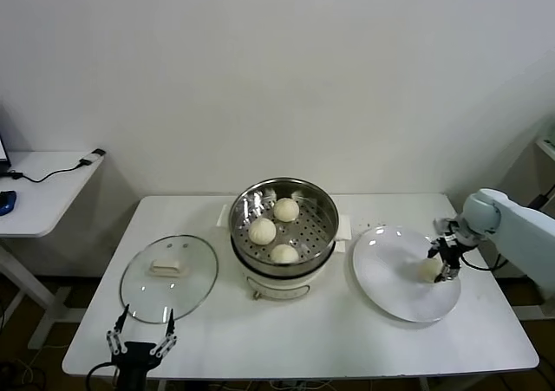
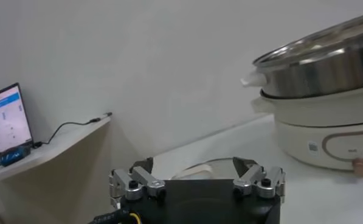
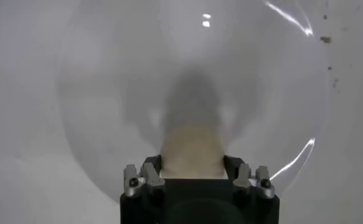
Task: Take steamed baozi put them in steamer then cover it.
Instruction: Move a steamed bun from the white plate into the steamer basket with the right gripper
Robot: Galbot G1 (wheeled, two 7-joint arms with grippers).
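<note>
Three cream-white baozi (image 1: pixel 263 231) lie on the perforated tray of the shiny steamer (image 1: pixel 323 202) at the table's middle. One more baozi (image 1: pixel 431 270) rests on the white plate (image 1: pixel 395 283) to the right. My right gripper (image 1: pixel 442 263) is shut on it; in the right wrist view the baozi (image 3: pixel 192 152) fills the space between both fingers. The glass cover (image 1: pixel 168 277) with its cream handle lies flat on the table, left of the steamer. My left gripper (image 1: pixel 140 331) hangs open at the table's front left edge, just short of the cover (image 2: pixel 196 170).
A white side table (image 1: pixel 39 192) with cables and a laptop (image 2: pixel 8 119) stands to the left. The steamer's white base (image 2: pixel 327 131) stands some way beyond the left gripper. Bare tabletop (image 1: pixel 303 335) runs along the front.
</note>
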